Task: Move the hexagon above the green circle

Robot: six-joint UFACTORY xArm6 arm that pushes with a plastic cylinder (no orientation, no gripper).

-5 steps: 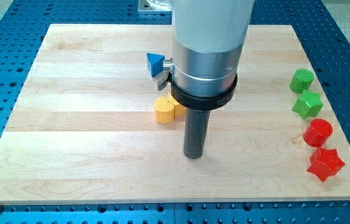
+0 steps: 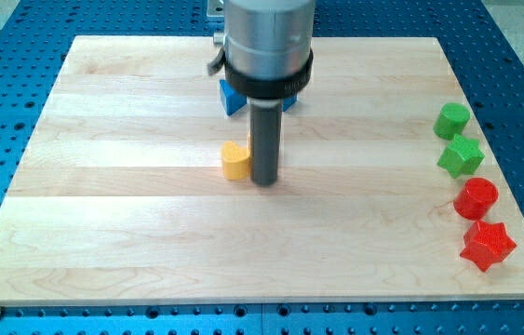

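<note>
My tip [image 2: 263, 180] rests on the wooden board [image 2: 103, 233] near its middle, touching the right side of a yellow heart-shaped block [image 2: 234, 162]. A thin sliver of a second yellow block [image 2: 249, 140] shows at the rod's left edge. The rest of it is hidden behind the rod, so I cannot make out its shape. The green circle [image 2: 451, 120] sits far off at the view's right edge, well apart from my tip.
A blue triangle block [image 2: 233, 98] lies just above the yellow blocks, partly hidden by the arm. Below the green circle, in a column down the right edge, stand a green star [image 2: 460, 156], a red circle [image 2: 476, 197] and a red star [image 2: 488, 245].
The rod has moved up and to the view's left, from below-right of the yellow blocks to right against them. The yellow heart has shifted slightly left. The second yellow block is now mostly hidden.
</note>
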